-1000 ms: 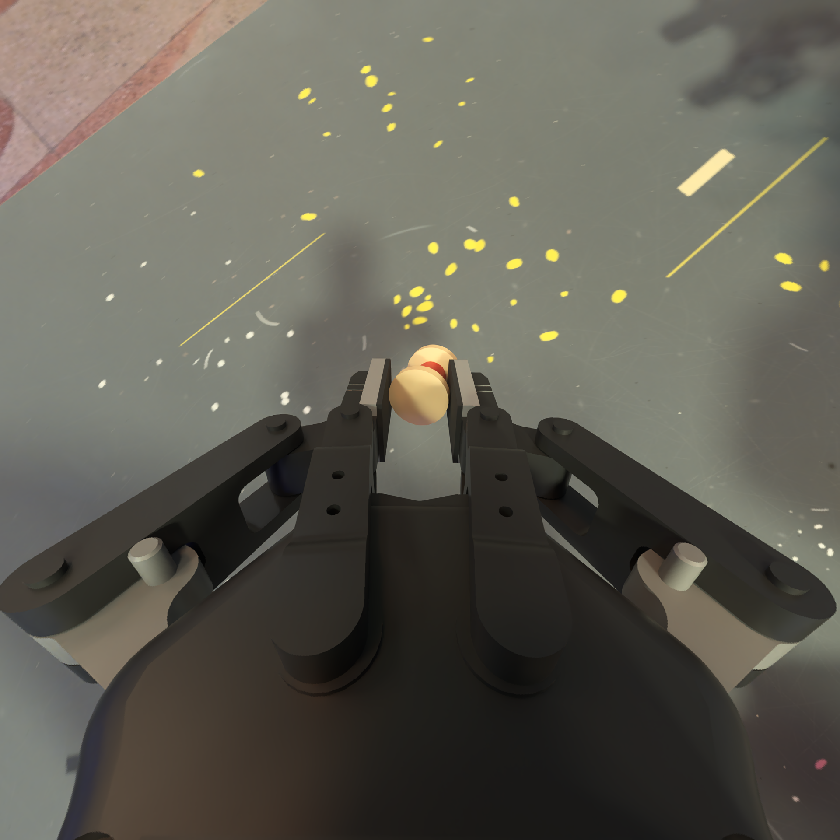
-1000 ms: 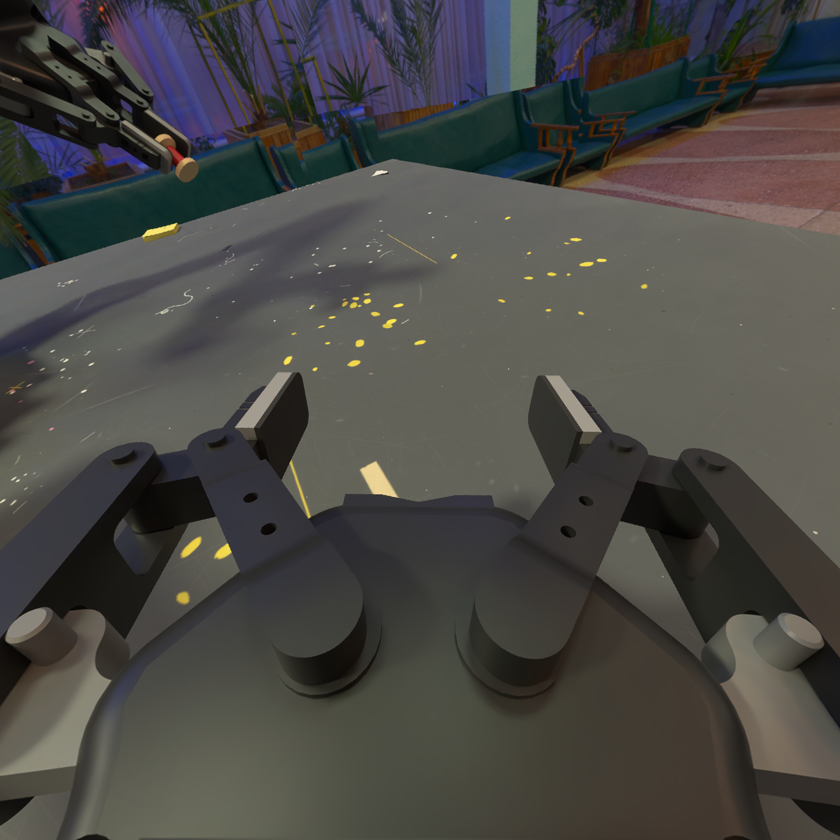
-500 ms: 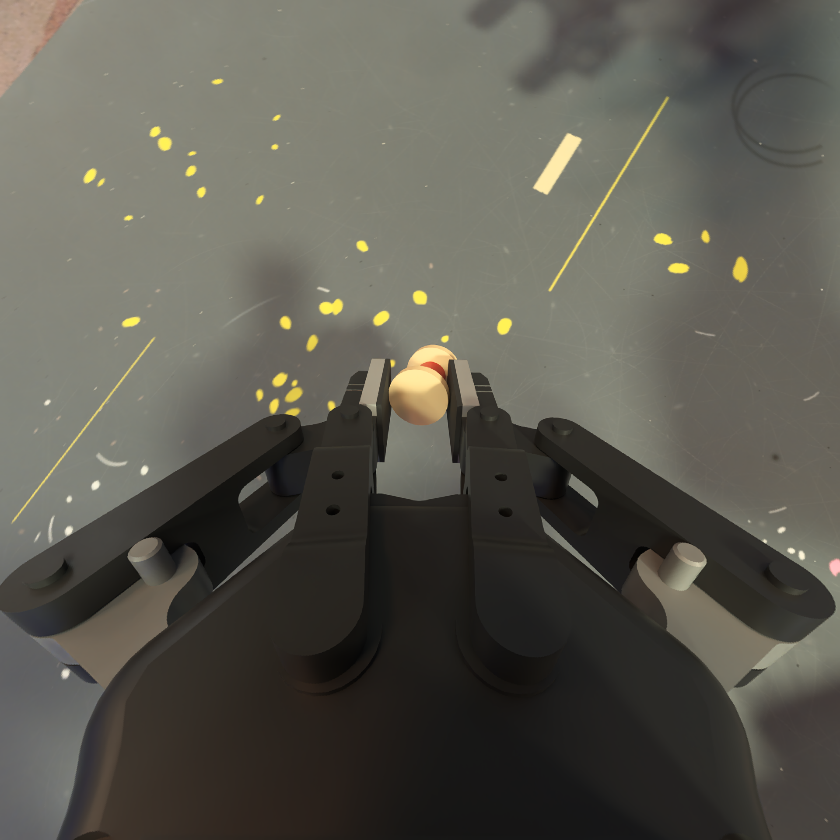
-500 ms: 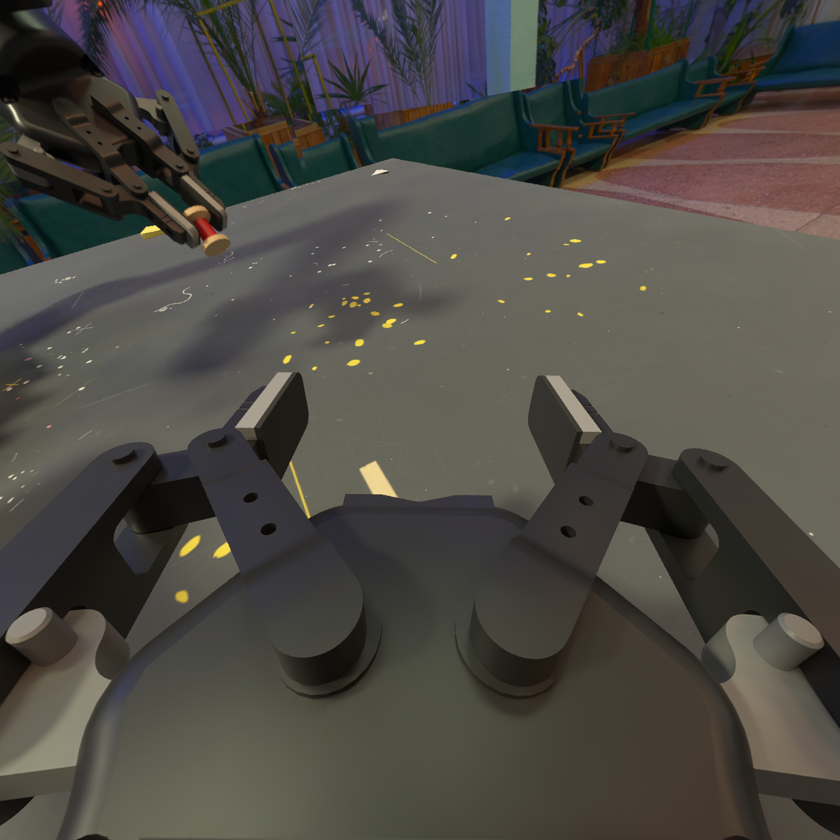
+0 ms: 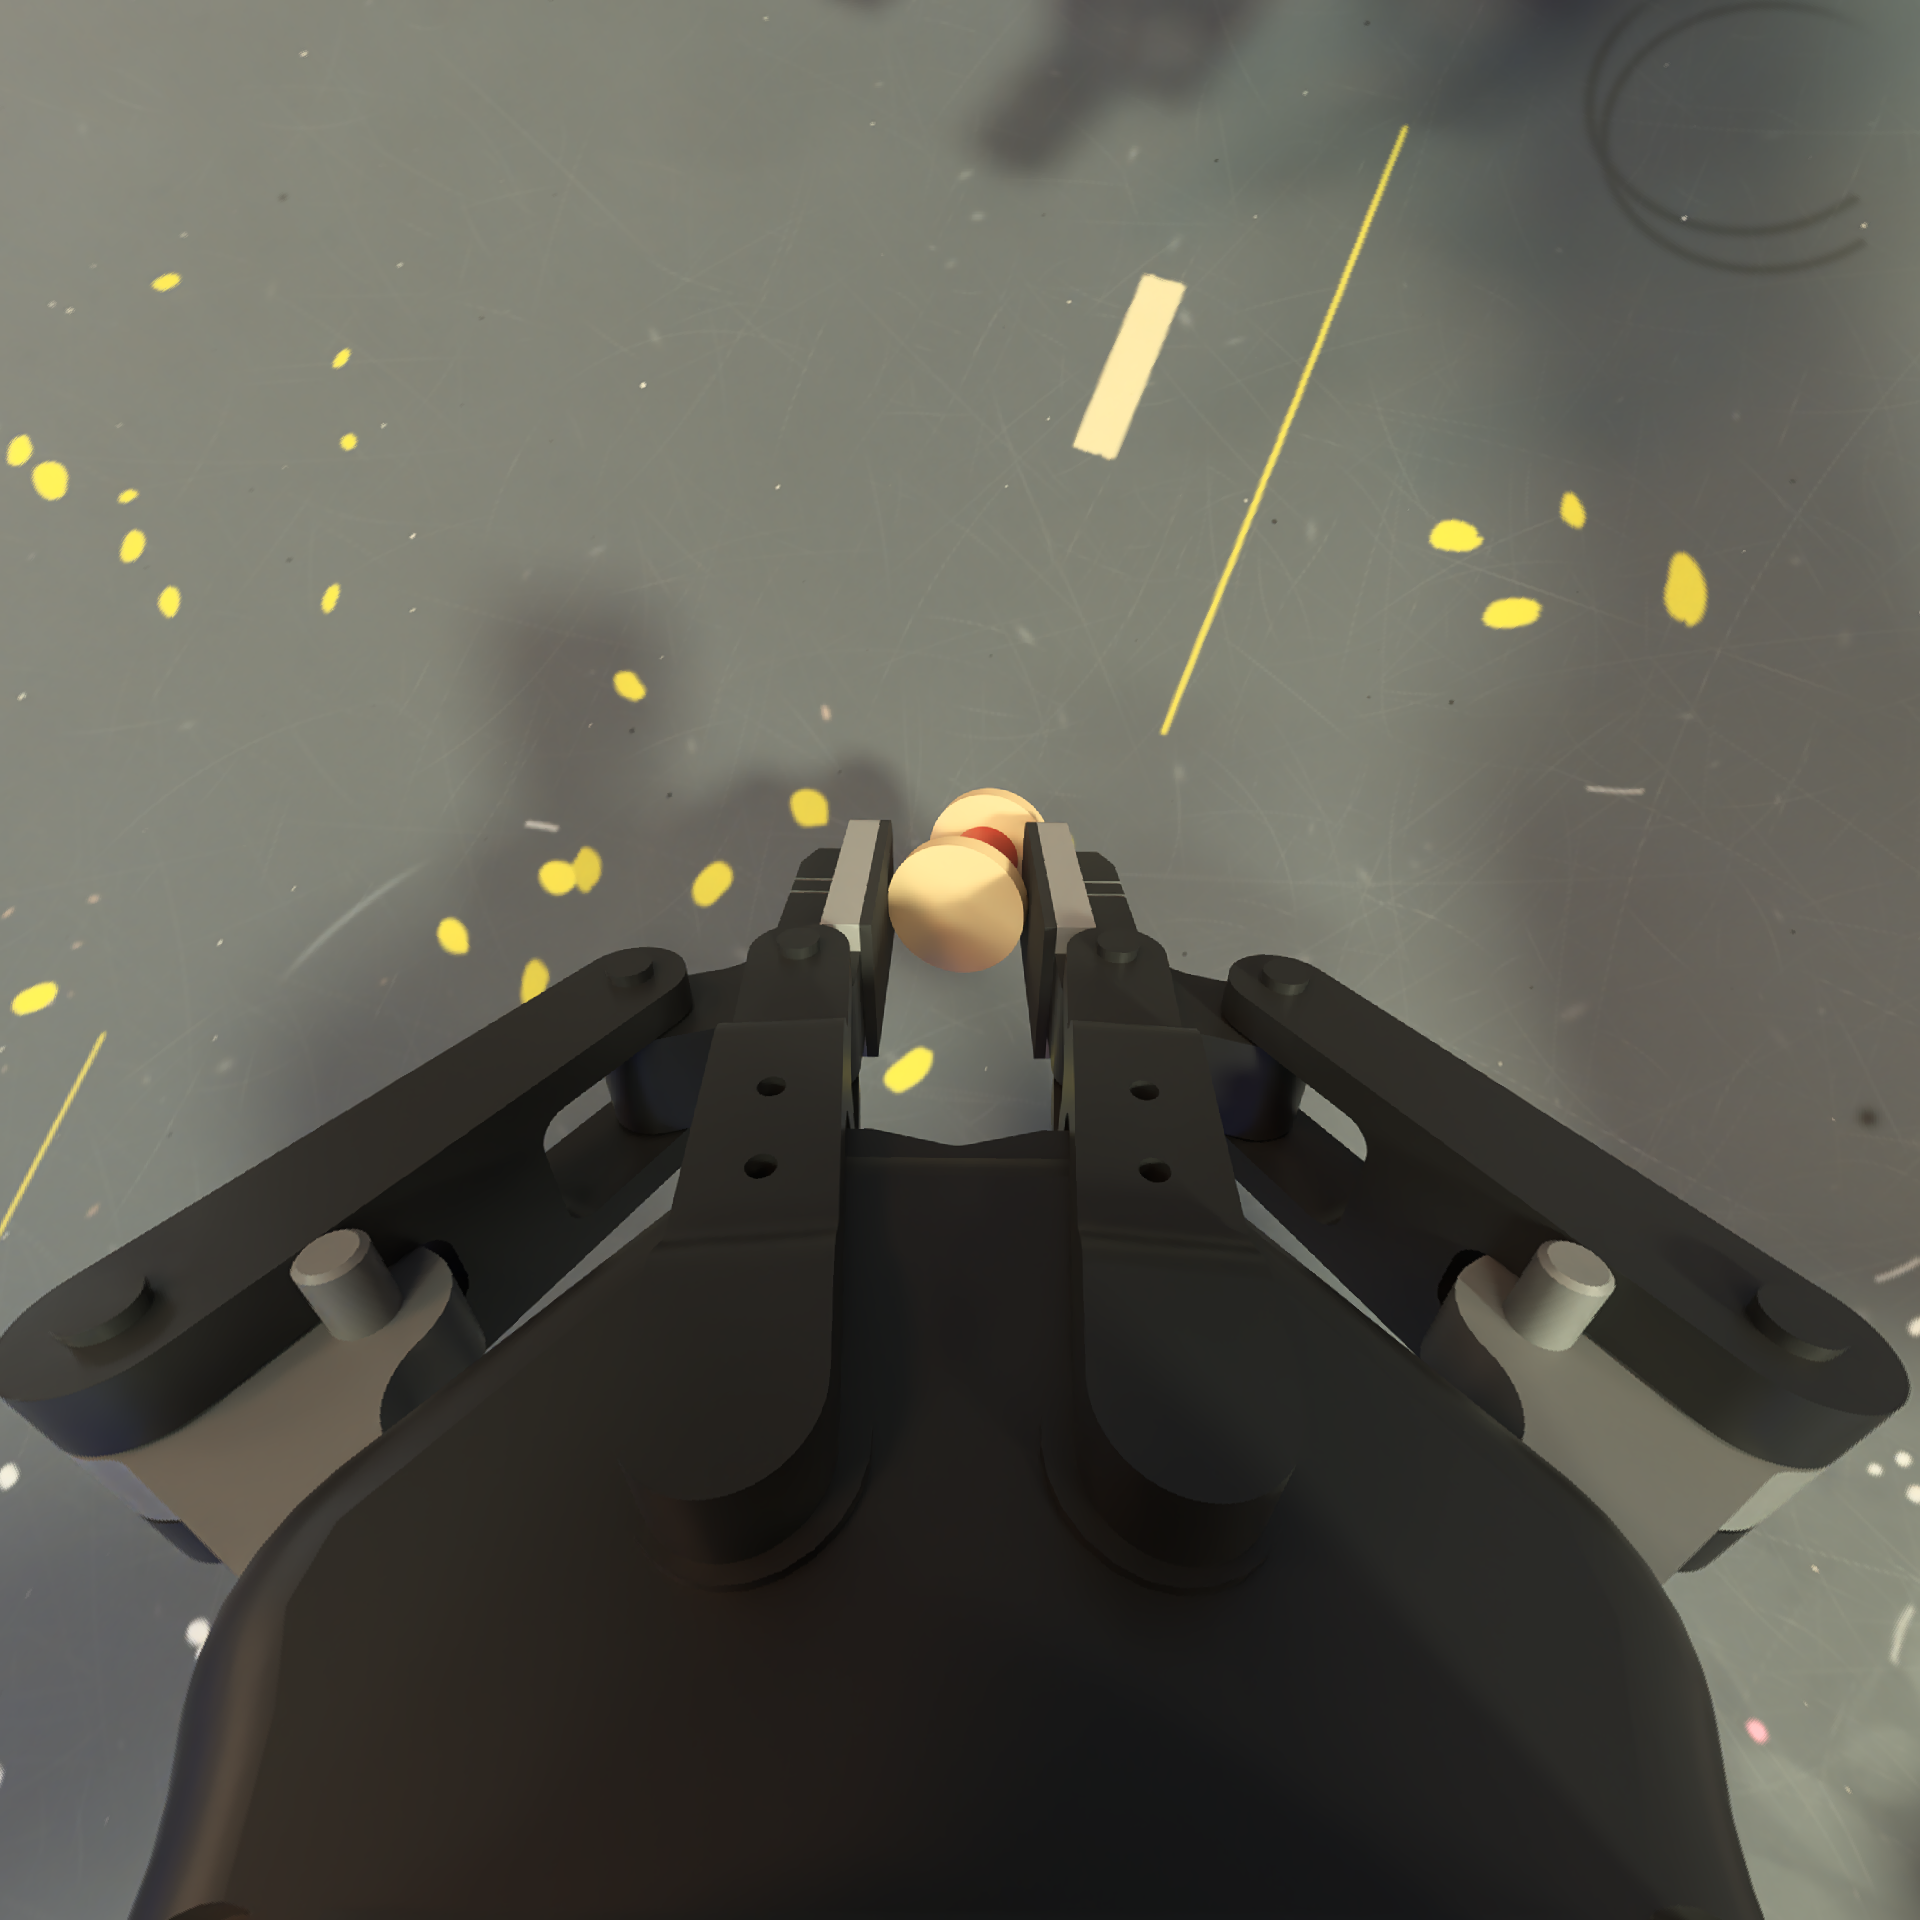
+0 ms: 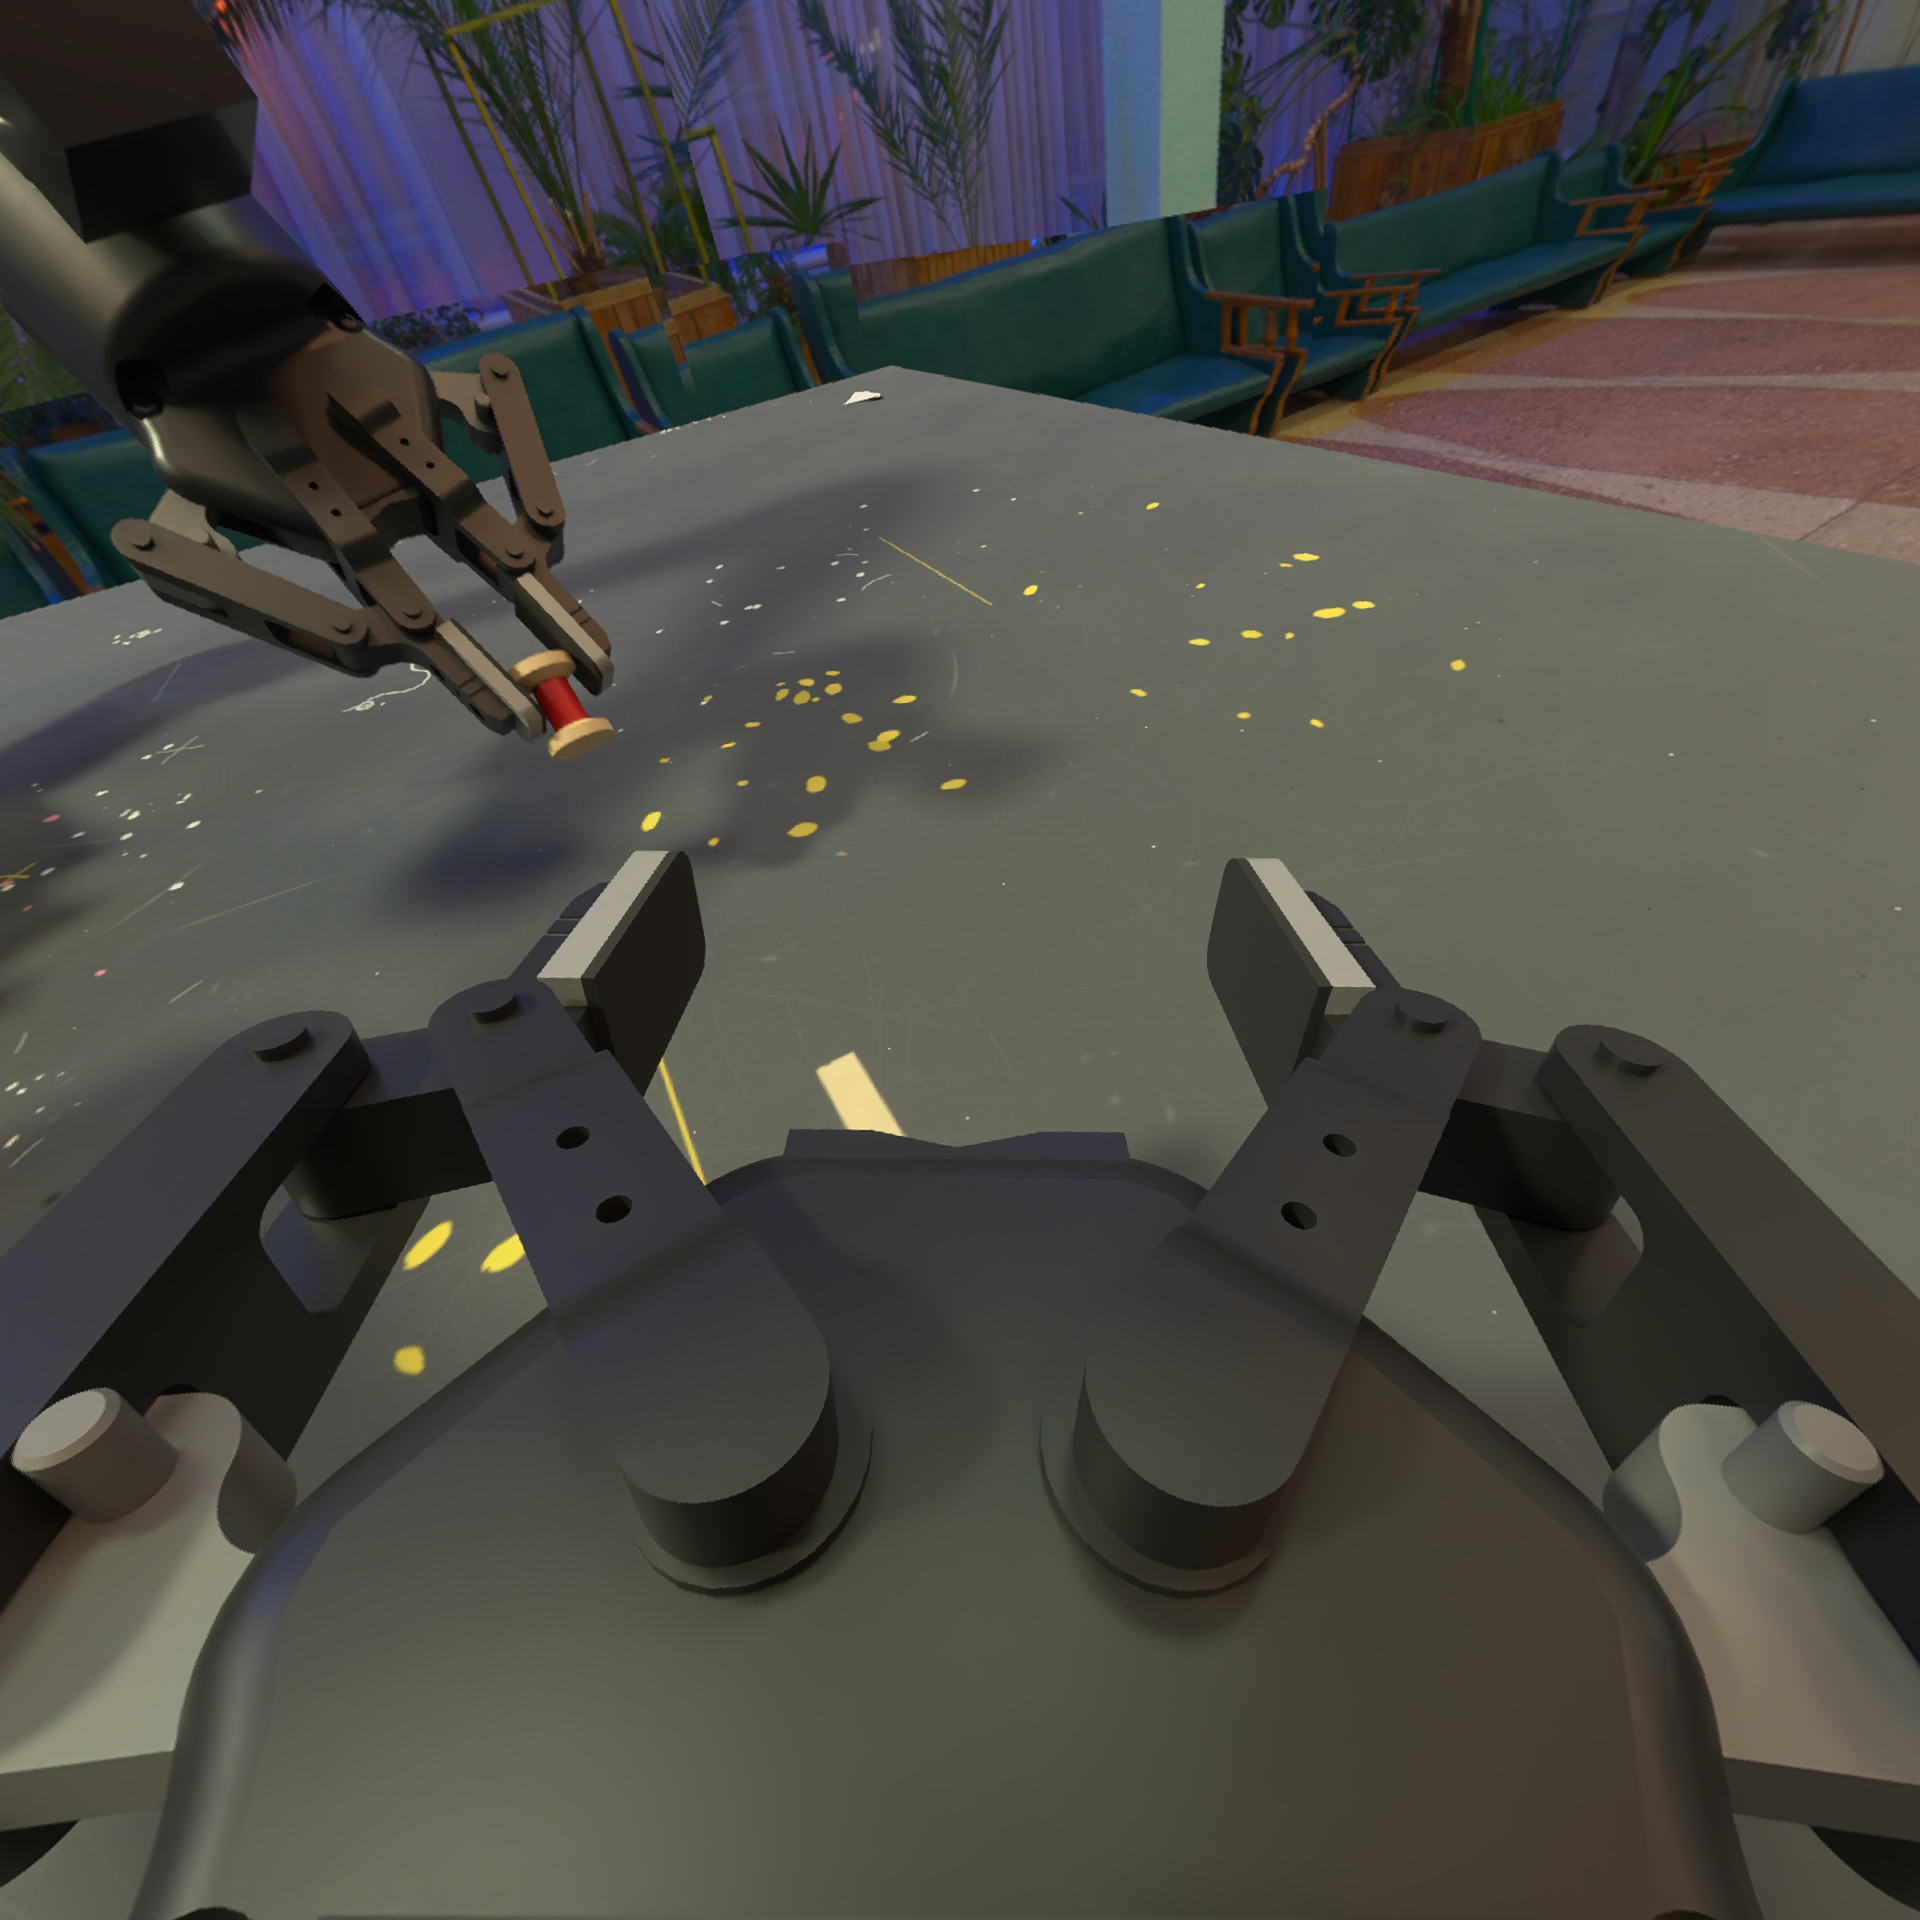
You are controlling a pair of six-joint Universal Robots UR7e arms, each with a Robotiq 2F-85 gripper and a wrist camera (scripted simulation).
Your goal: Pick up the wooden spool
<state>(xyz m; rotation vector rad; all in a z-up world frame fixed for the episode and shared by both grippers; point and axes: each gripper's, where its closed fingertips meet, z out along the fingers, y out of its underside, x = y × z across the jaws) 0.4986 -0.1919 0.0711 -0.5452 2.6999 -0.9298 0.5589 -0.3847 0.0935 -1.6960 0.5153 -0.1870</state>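
My left arm has swung in closer since a moment ago: in the right wrist view it sat far up in the corner, and now the left gripper (image 6: 556, 691) hangs nearer the middle of the surface (image 6: 1351, 831), angled down. The wooden spool (image 6: 559, 703) has come along with it, clear of the surface, with its shadow lying below on the grey top.

From the left wrist view I see the spool (image 5: 956, 899) between my fingers (image 5: 857, 883), out at their tips. Both pads press against it from either side, so the left fingers are clamped on it. Its axis runs along the fingers, pointing away from the camera: one pale round end faces me, the red thread shows just behind it, and the far wooden end pokes out past the fingertips.

The surface under it is grey, scratched, flecked with yellow paint spots (image 5: 1455, 535). A pale strip (image 5: 1127, 364) and a thin yellow line (image 5: 1283, 431) lie well ahead of the spool.

My right gripper (image 6: 956, 925) hovers low over the surface with its fingers (image 6: 644, 956) spread wide apart, nothing between them. The spool is well off to its left and ahead.
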